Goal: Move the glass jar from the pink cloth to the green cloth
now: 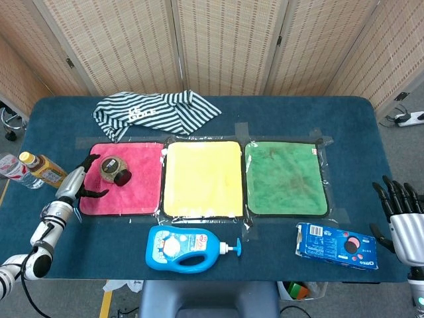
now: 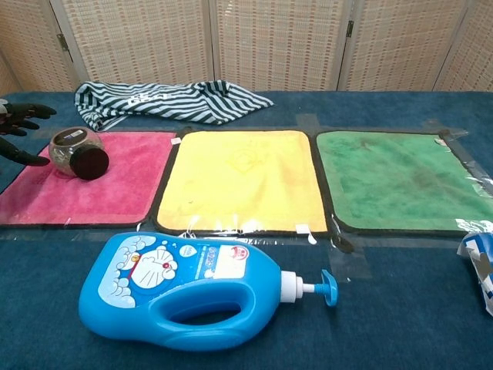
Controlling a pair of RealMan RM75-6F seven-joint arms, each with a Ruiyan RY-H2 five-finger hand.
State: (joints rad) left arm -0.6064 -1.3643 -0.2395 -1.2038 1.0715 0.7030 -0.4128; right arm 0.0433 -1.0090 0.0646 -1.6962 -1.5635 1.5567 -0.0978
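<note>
- A staged test room, not a lived-in home: woven folding screens wall off the table.
- Coloured cloths are taped flat in a row, such as the yellow cloth.
- A power strip lies on the grey floor.

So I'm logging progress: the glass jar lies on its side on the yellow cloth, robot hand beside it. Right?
Not quite: the glass jar lies on its side on the pink cloth, not the yellow one, as the head view shows. The left robot hand is beside it, open.
</note>
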